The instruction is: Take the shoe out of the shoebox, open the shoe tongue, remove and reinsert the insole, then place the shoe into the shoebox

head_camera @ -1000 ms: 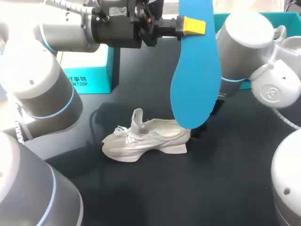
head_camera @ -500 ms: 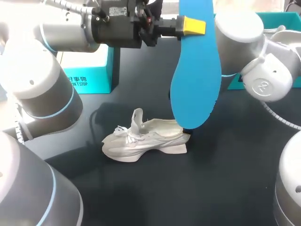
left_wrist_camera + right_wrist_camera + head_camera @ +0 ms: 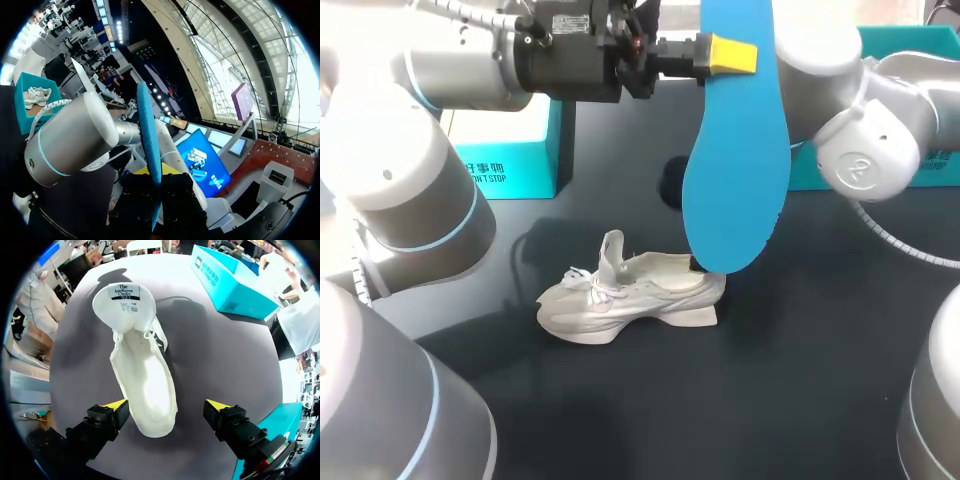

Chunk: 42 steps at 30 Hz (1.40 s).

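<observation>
Blue insole (image 3: 735, 170) hangs upright at upper middle, seemingly pinched in the left tool (image 3: 732, 55). White shoe (image 3: 630, 298) lies on the bench (image 3: 800, 380) below; right tool (image 3: 166, 407) gapes wide either side of its heel.

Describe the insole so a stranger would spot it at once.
Start at the dark table, where a white shoe stands near the middle. Over its heel end hangs the insole, gripped near its upper end by the left pincer. It is the only flat, bright blue, foot-shaped sheet, held upright.
</observation>
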Available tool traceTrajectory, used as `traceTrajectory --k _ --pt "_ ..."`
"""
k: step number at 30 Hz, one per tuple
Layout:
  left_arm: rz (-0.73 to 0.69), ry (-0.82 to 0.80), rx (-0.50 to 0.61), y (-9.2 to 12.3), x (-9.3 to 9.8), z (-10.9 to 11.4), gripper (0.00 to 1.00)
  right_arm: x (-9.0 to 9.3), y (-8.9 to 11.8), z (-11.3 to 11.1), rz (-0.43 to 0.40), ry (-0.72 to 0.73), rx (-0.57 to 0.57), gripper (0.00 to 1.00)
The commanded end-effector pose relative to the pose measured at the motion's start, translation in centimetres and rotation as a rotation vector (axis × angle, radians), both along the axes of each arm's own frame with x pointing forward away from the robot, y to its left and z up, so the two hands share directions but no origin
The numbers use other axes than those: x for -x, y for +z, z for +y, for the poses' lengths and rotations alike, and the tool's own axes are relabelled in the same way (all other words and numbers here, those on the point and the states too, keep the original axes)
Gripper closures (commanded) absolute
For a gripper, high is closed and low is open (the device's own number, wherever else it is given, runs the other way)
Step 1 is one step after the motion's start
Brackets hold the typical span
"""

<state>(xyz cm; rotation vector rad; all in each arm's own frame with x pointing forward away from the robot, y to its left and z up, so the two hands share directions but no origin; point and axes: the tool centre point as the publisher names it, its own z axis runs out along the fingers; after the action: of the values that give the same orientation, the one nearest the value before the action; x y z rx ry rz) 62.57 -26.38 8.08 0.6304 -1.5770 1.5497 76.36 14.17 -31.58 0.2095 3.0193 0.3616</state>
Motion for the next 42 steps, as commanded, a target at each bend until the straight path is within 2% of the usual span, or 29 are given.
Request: traceTrajectory --k 1,4,6,10,12,15,23,26,30,37,38,39,40,41,42 --pt "0.000 0.001 0.000 -0.1 0.1 0.0 1.00 -1.0 -2.7 2.4 0.015 0.010 0.014 0.00" --pt "0.000 0.001 0.000 -0.1 0.1 0.0 1.00 -1.3 -4.0 3.0 0.018 0.016 0.043 0.00" --pt "0.000 0.001 0.000 -0.1 0.1 0.0 1.00 -1.5 -4.6 3.1 0.024 0.013 0.055 0.10" --pt "0.000 0.001 0.000 -0.1 0.1 0.0 1.00 -1.7 -5.2 3.1 0.031 -0.005 0.073 0.17" --pt "0.000 0.001 0.000 -0.1 0.1 0.0 1.00 -1.7 -5.6 3.1 0.041 -0.010 0.083 0.28" --pt "0.000 0.001 0.000 -0.1 0.1 0.0 1.00 -1.5 -6.1 3.5 0.052 -0.009 0.105 0.36" --pt "0.000 0.001 0.000 -0.1 0.1 0.0 1.00 -1.2 -7.1 4.5 0.068 0.008 0.110 0.38" --pt "0.000 0.001 0.000 -0.1 0.1 0.0 1.00 -1.2 -7.4 4.6 0.082 0.013 0.118 0.50" --pt "0.000 0.001 0.000 -0.1 0.1 0.0 1.00 -1.4 -7.4 4.9 0.092 0.030 0.143 0.57" --pt "0.000 0.001 0.000 -0.1 0.1 0.0 1.00 -1.2 -7.5 6.0 0.113 0.046 0.153 0.58" --pt "0.000 0.001 0.000 -0.1 0.1 0.0 1.00 -1.1 -7.6 6.0 0.117 0.047 0.157 0.61" --pt "0.000 0.001 0.000 -0.1 0.1 0.0 1.00 -1.1 -7.7 6.0 0.120 0.047 0.158 0.71" --pt "0.000 0.001 0.000 -0.1 0.1 0.0 1.00 -1.0 -7.8 6.0 0.124 0.049 0.159 0.82" --pt "0.000 0.001 0.000 -0.1 0.1 0.0 1.00 -0.9 -7.9 5.9 0.129 0.052 0.167 0.99" --pt "0.000 0.001 0.000 -0.1 0.1 0.0 1.00 -0.9 -8.0 5.8 0.131 0.053 0.176 1.00"
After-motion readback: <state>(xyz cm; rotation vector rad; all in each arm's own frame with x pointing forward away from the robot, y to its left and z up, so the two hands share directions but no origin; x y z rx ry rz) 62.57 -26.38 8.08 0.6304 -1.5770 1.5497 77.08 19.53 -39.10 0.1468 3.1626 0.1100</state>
